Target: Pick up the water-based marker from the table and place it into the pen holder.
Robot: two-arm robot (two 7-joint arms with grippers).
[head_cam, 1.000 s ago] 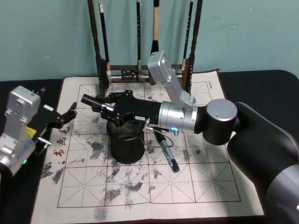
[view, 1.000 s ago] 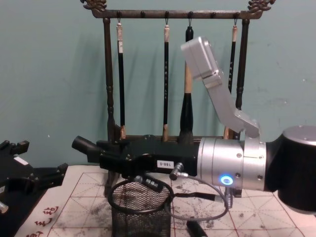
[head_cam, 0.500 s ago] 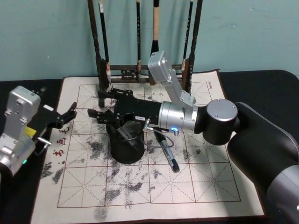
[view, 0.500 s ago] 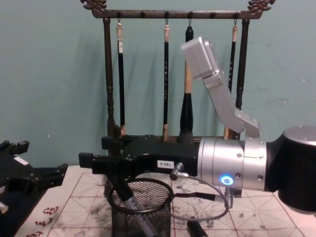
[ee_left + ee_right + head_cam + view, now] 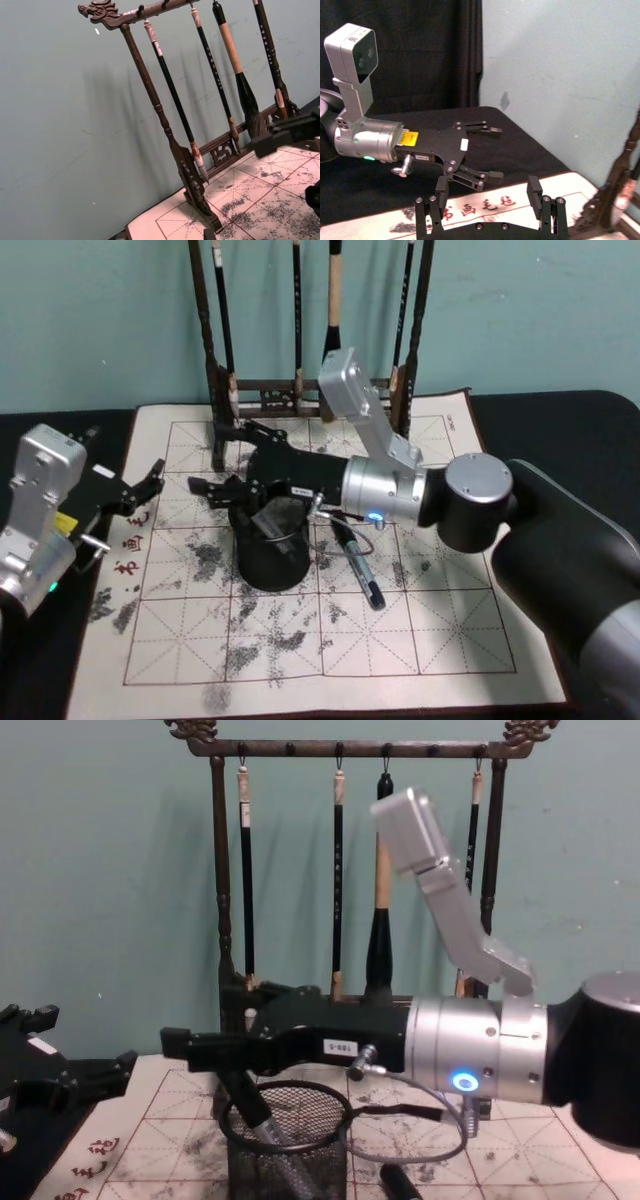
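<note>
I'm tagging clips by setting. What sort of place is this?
Probably a calligraphy desk staged for robot trials: a carved wooden rack hung with brushes, an ink-stained gridded practice mat, and a mesh pen holder under the right gripper; the left gripper is parked at the mat's left edge.

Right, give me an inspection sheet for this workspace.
Surface: gridded calligraphy mat, ink-stained, on a black table.
Job's things: marker leans inside the pen holder, held by nothing.
Clutter: dark pen lying on the mat, right of the holder.
Grippers: right gripper open above the holder; left gripper open, parked at the mat's left edge.
Cables: grey cable loops under the right wrist, near the holder.
Surroundings: brush rack with hanging brushes, teal wall.
</note>
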